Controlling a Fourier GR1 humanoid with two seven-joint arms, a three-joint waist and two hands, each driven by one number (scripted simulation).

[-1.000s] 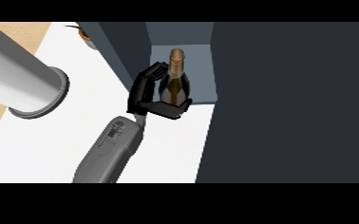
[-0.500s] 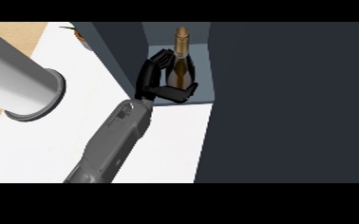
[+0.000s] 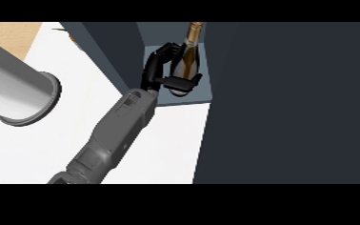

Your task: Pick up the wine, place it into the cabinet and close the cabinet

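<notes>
left of the cabinet point(image 3: 159, 34) a grey cylinder point(image 3: 25, 95) hangs over the white tabletop point(image 3: 77, 76); it plays no part in this step. your left hand point(image 3: 156, 70) reaches into the cabinet's opening, its fingers point(image 3: 163, 52) curled round the wine point(image 3: 188, 52) and the thumb crossing the bottle's lower body. the wine leans to the right inside the cabinet, close to its right wall. you can't tell whether the base is on the cabinet floor. i judge this to be the set-down, so lower straight down until the base sits, then open the fingers wide before drawing the hand out toward the tabletop, so the thumb doesn't drag the bottle along. right of the cabinet stands a dark panel point(image 3: 281, 100), probably the door. clear the forearm from the opening before you swing it.
</notes>
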